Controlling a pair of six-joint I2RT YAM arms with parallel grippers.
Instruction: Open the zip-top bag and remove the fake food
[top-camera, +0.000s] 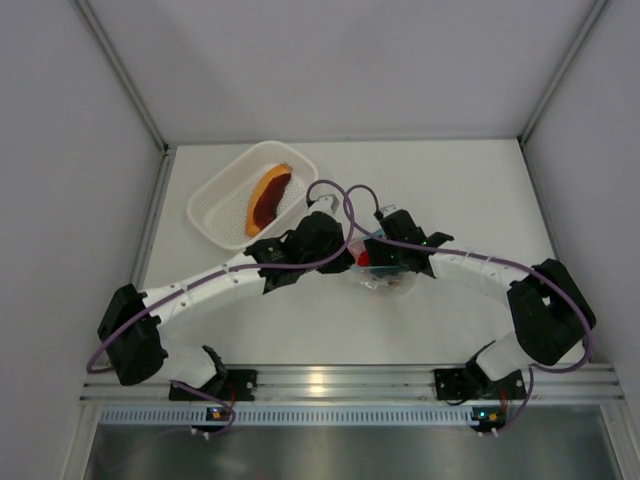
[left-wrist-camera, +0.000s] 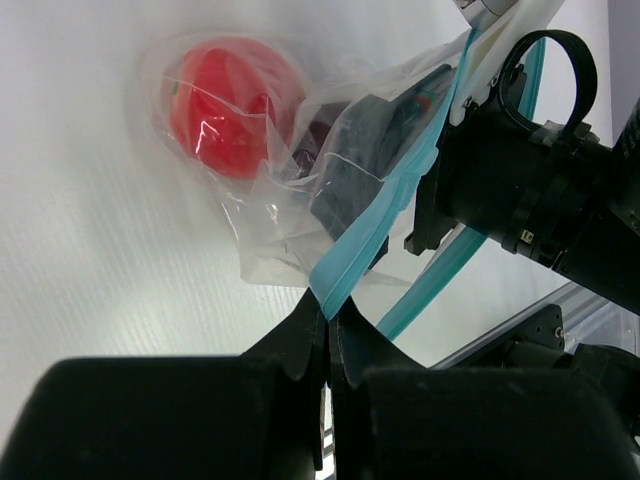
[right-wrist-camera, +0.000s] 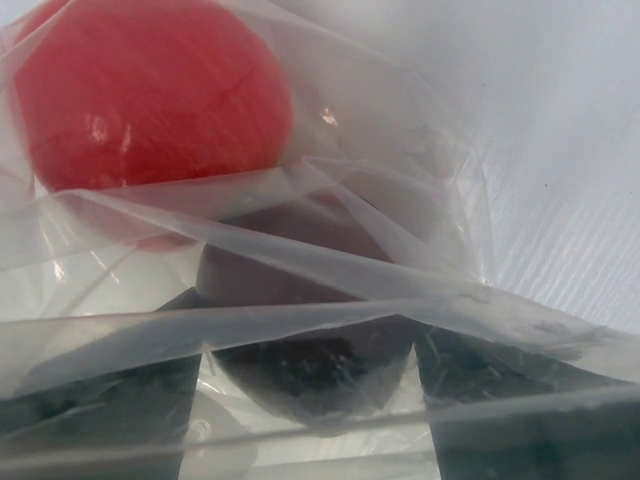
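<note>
left tool (left-wrist-camera: 328, 322) pinches zip strip (left-wrist-camera: 385, 225) | orange slice (top-camera: 270, 197) in basket (top-camera: 225, 200) (top only)

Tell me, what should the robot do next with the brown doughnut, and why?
Probably lift the brown doughnut out of the bag: the right claw has closed on it, while the left claw pinches the blue zip strip.

White arms (top-camera: 478, 270), black joints (top-camera: 548, 310), purple cables (top-camera: 345, 205)
</note>
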